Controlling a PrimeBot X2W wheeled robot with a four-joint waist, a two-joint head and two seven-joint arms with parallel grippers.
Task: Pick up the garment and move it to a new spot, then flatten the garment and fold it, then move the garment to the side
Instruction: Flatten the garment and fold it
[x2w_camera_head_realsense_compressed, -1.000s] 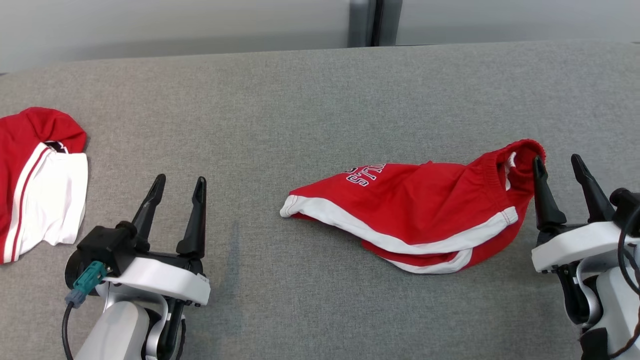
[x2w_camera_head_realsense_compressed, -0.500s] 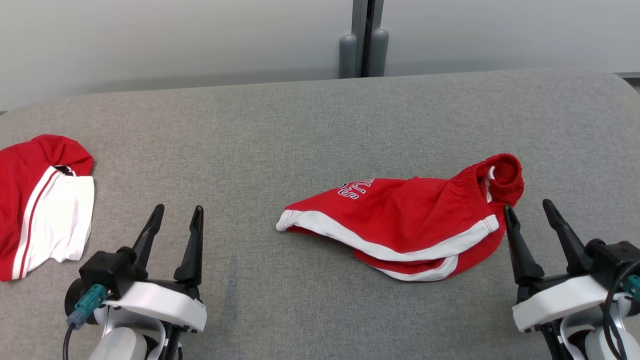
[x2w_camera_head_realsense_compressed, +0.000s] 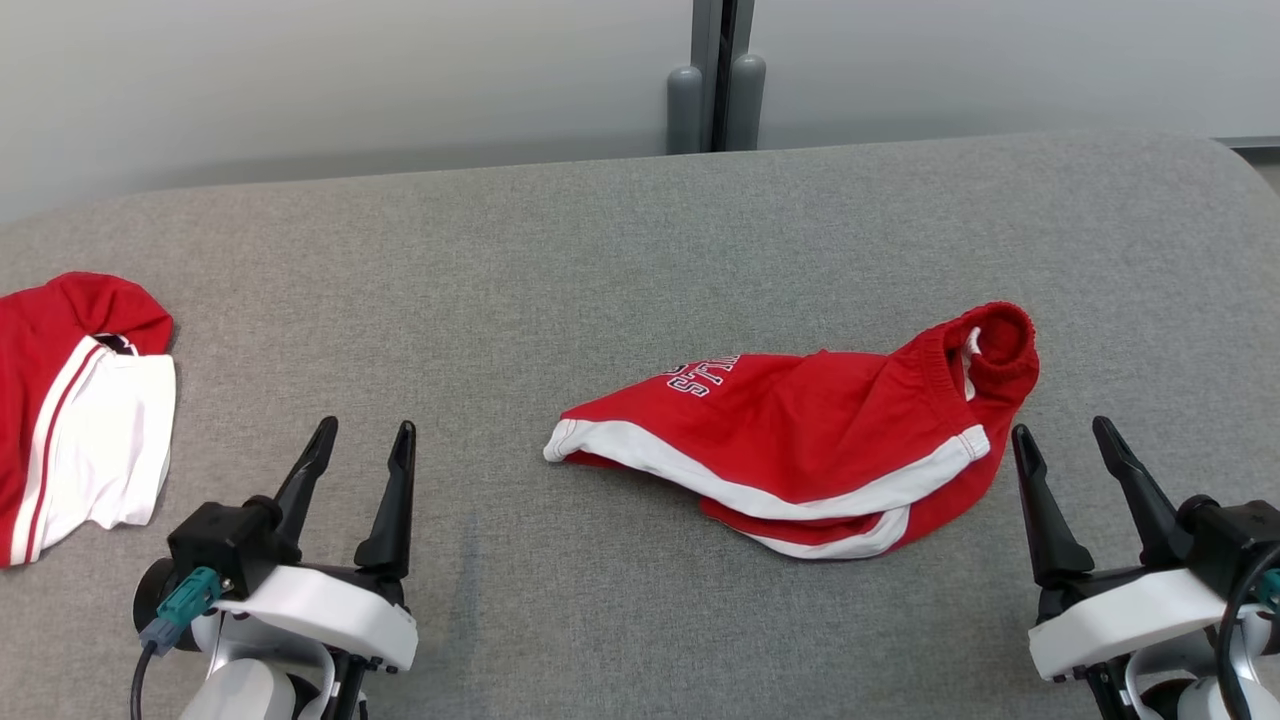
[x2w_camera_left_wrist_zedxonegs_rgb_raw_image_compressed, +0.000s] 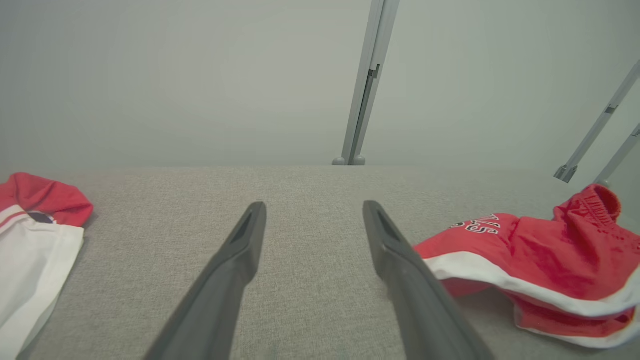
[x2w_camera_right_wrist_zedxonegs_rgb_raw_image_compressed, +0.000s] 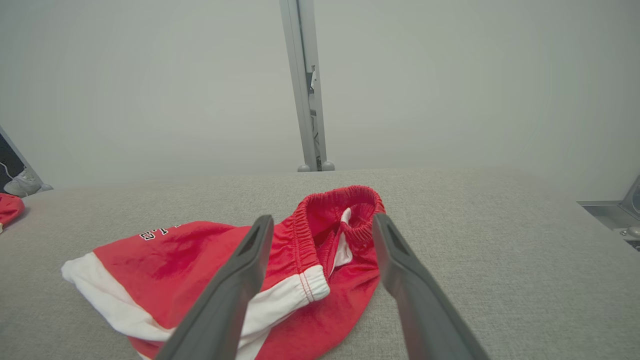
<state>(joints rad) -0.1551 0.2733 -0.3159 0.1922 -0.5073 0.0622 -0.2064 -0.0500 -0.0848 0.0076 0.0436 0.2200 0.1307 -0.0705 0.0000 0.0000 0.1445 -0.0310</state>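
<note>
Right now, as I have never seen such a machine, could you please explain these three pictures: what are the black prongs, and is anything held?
It is a two-armed robot. One picture looks down from its head; the other two look along each arm's own tool. The black prongs are the fingers of the left tool and the right tool. Both are open and hold nothing. On the grey padded surface lie crumpled red shorts with white trim, near the right tool, and a second red and white garment at the far left.
</note>
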